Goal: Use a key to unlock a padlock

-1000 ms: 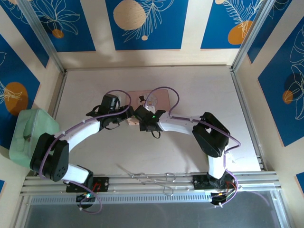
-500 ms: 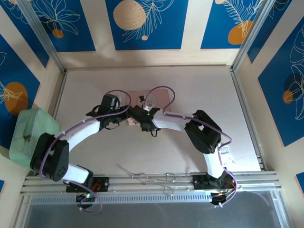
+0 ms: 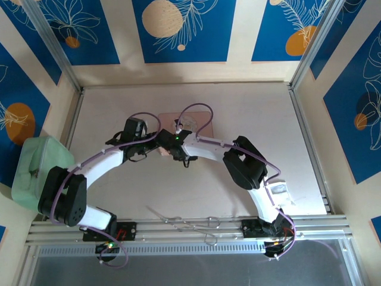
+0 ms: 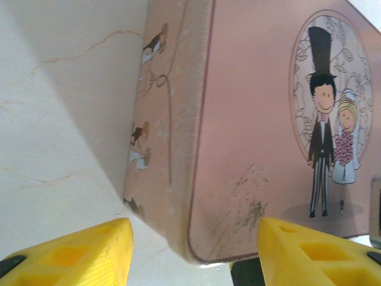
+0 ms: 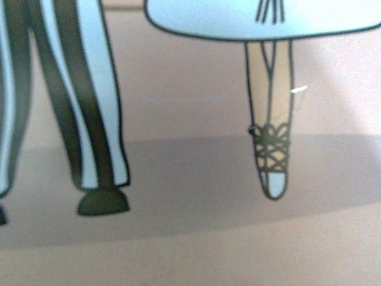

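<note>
A pink picture box (image 3: 201,122) with a cartoon bride and groom on its lid lies mid-table. The padlock and the key are hidden. My left gripper (image 4: 193,253) is open and straddles the box's (image 4: 250,119) near corner. One yellow finger (image 4: 77,253) is over the table beside the box wall, and the other finger (image 4: 309,247) is over the lid, neither visibly touching. From above, the left gripper (image 3: 158,150) meets the right gripper (image 3: 171,140) at the box's left end. The right wrist view is pressed close to the printed lid (image 5: 190,226), so I can't tell how the right jaws stand.
A pale green container (image 3: 38,170) sits off the table's left edge. Long bent metal wires (image 3: 184,223) lie on the front rail between the arm bases. Purple cables loop over the box. Walls close in the back and both sides.
The right arm has swung left over the box, bringing its gripper closer to the left one. The left gripper has shifted slightly left.
</note>
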Robot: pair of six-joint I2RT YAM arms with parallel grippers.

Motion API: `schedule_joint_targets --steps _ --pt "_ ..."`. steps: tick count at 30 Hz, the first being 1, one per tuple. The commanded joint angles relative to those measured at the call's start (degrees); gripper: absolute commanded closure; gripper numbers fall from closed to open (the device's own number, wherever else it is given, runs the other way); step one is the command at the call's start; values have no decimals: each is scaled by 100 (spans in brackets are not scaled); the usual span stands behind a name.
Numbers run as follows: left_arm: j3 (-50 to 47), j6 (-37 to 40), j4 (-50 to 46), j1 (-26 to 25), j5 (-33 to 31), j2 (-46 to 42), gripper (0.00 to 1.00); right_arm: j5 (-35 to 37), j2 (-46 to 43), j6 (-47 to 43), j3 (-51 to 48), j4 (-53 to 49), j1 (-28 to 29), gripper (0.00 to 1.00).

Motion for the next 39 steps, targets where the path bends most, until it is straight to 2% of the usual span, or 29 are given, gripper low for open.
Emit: schedule_joint_targets --steps 1,4,7,17,20,22,25,34,39 --pt "45 74 172 -68 197 -29 43 315 299 282 208 -481 99 50" --pt "18 82 180 -57 191 -40 43 282 329 338 157 -492 53 50" --pt "0 74 201 -33 197 -37 43 210 274 335 -23 -369 18 58" --pt "12 117 170 96 197 -37 43 152 -312 182 -765 216 61 59" --pt "22 135 138 148 202 -72 43 183 -439 -8 -941 396 67 60" --pt "35 144 110 176 206 -85 43 194 -466 -201 -1009 530 58 57" --pt "44 144 89 203 224 -135 43 172 -636 -669 -1300 1054 83 55" --pt "-6 70 96 225 317 -242 44 412 -866 -1356 -1593 1741 80 56" --pt "-66 12 114 223 364 -303 44 394 -719 -1423 -1460 1720 26 60"
